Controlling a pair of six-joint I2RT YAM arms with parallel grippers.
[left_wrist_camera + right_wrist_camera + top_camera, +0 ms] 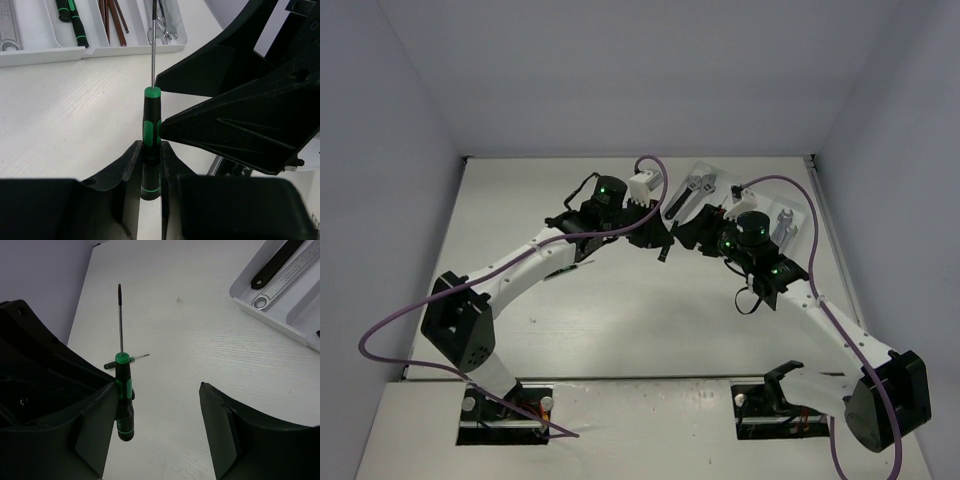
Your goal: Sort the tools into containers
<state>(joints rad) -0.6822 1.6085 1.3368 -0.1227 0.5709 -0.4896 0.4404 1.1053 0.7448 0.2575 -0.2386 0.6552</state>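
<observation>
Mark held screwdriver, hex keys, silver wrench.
held screwdriver [151, 122]: left wrist view, green-and-black handle.
hex keys [106, 22]: left wrist view, mid shafts.
silver wrench [287, 277]: right wrist view, shank.

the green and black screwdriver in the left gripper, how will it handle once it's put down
The screwdriver looks stiff: its thin shaft stands straight above the left gripper. Its round handle would probably roll on the flat table. It is slim, so likely light.
</observation>
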